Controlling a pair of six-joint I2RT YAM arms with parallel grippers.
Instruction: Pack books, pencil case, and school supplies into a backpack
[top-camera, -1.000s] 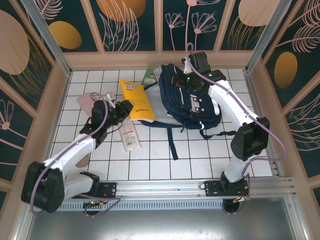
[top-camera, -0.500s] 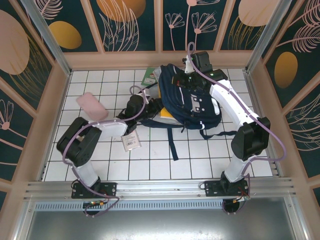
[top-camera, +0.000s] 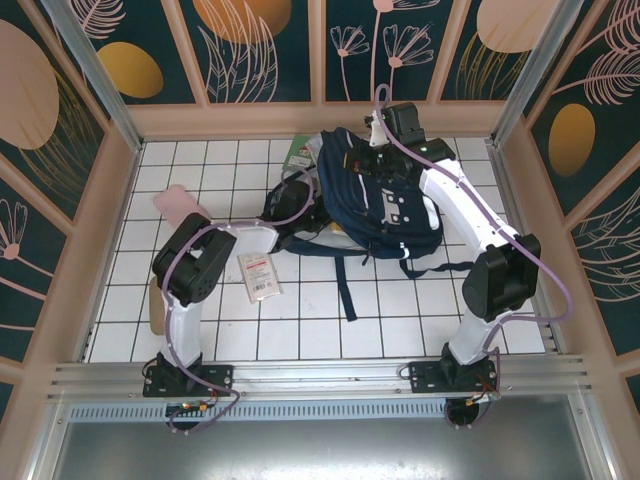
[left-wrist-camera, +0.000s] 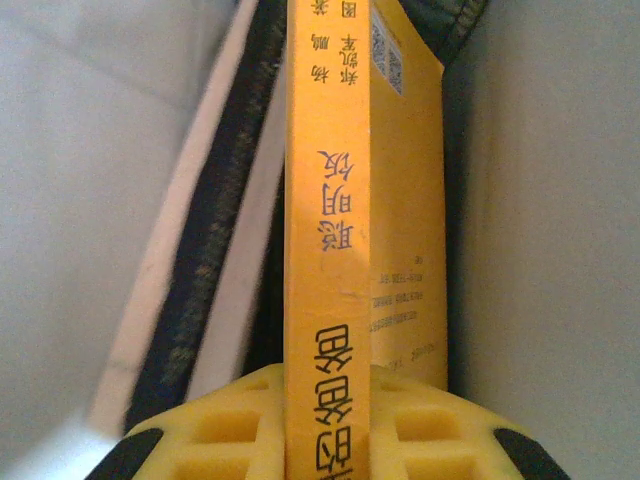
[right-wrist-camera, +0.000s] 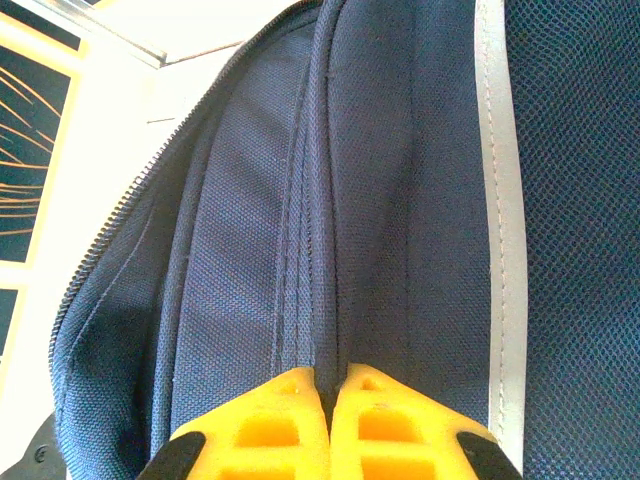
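Two hands are at work on the backpack (top-camera: 395, 215), which lies on the tiled surface (top-camera: 320, 315) toward the far right; the left hand (left-wrist-camera: 327, 425) is clenched on the yellow book (left-wrist-camera: 330, 200), held edge-on between the pads, its far end pushed in between pale lining and a dark-edged strip of fabric at the backpack's left side; the right hand (right-wrist-camera: 330, 395) is pinched tight on a fold of navy fabric beside a zip, at the backpack's far end; the pencil case (top-camera: 180, 208) is seen at the far left, well apart from the backpack; the packet (top-camera: 259, 272) lies just beside the left arm; a green book (top-camera: 298, 152) is partly hidden behind the backpack's far left corner.
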